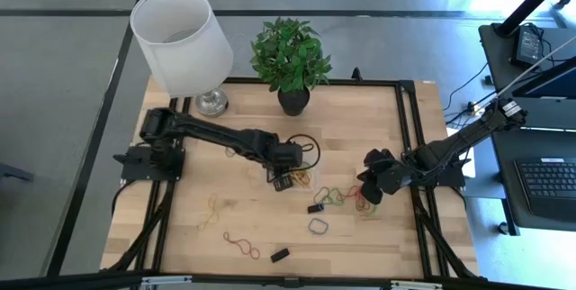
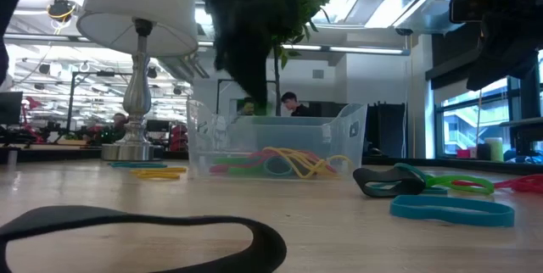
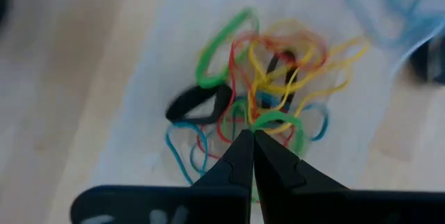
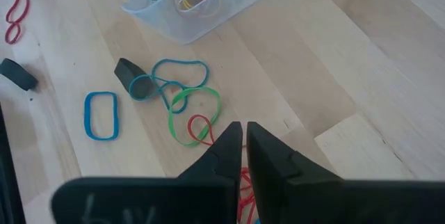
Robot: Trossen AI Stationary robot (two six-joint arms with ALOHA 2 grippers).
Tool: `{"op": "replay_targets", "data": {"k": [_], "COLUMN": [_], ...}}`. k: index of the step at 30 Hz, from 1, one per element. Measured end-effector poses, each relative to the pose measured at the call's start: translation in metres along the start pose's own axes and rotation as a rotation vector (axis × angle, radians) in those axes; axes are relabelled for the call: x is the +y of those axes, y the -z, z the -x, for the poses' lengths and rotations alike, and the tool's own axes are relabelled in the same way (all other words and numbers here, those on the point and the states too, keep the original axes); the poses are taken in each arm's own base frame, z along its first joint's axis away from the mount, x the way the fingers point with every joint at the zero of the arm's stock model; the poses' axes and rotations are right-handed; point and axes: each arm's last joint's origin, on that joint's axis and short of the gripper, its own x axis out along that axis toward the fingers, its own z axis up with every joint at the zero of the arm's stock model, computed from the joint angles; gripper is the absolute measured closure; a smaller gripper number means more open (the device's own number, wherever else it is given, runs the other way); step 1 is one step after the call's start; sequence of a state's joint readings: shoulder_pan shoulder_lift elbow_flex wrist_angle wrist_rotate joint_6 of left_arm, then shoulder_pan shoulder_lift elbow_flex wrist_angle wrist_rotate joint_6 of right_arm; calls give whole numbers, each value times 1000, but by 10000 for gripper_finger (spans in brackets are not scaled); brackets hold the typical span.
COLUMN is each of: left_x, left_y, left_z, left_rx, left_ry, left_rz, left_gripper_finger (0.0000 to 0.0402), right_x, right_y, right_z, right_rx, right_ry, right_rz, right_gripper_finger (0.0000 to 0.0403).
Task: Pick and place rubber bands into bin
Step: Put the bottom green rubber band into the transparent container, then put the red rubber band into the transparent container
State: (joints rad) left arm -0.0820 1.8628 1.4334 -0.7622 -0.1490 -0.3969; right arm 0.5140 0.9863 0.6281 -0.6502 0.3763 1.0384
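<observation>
One clear bin is sitting mid-table, holding a tangle of rubber bands in green, red, yellow, blue and black, too knotted to count. Beside it, loose bands are lying on the wood: blue, green, red, yellow and black. The left pincer is hanging shut over the bin, gripping nothing visible. The right pincer is hovering near the loose bands, nearly closed and empty.

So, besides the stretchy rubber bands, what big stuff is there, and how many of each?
Table lamp with a white shade: 1
Green leafy plant in a dark pot: 1
Clear plastic bin: 1
Dark robot arms: 2
Total: 5
</observation>
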Motion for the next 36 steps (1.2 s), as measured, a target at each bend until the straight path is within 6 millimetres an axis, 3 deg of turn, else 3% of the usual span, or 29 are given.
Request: {"op": "replay_targets", "data": {"k": [6,20,31,36], "left_x": [-5,-8,-2,-8], "left_y": [5,-3,-12,-3], "left_z": [-28,-15,41,67], "left_rx": [74,44,-87,-155], "left_ry": [-10,-2,20,20], "left_rz": [19,20,-11,-87], "left_gripper_finger": [394,292,297,320], "right_x": [0,0,3,6], "right_y": [0,0,-2,-4], "right_z": [0,0,0,0], "right_rx": [0,0,-17,-36], "right_ry": [0,-4,-32,-66], "right_rz": [0,-1,-14,-30], "right_gripper_finger": [375,375,375,375]}}
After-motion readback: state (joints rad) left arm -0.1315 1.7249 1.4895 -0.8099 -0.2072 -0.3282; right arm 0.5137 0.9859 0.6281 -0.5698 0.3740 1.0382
